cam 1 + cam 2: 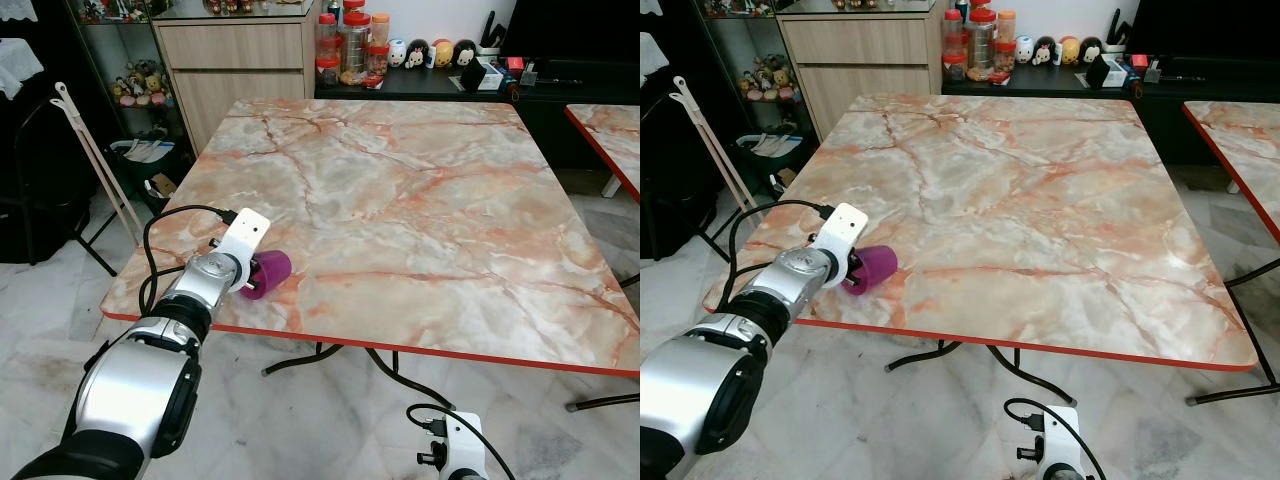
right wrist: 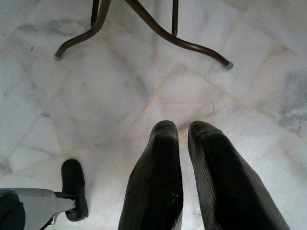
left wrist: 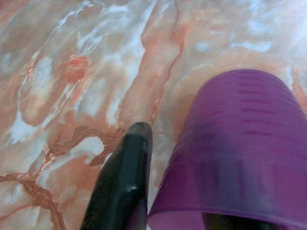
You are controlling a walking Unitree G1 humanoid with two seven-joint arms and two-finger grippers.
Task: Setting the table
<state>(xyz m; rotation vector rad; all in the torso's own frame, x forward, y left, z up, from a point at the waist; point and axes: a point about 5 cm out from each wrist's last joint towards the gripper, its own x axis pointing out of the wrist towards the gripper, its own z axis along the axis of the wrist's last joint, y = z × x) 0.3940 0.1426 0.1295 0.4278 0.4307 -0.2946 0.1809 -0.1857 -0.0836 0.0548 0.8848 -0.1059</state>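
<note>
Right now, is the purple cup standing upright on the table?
No, the purple cup is held tilted in the left gripper, low over the marble table.

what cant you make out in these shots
- Purple plastic cup: its mouth, hidden behind the left claw in the eye views; cut off by the edge in the left wrist view.
- Second black finger: hidden inside the cup; one finger shows.
- Jars on the dark sideboard: contents too small.
- Right claw: hangs idle over marble floor.

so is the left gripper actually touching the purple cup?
Touching. Left wrist view: one black finger lies against the outside of the purple cup, the other shows inside its rim. Left gripper.
</note>
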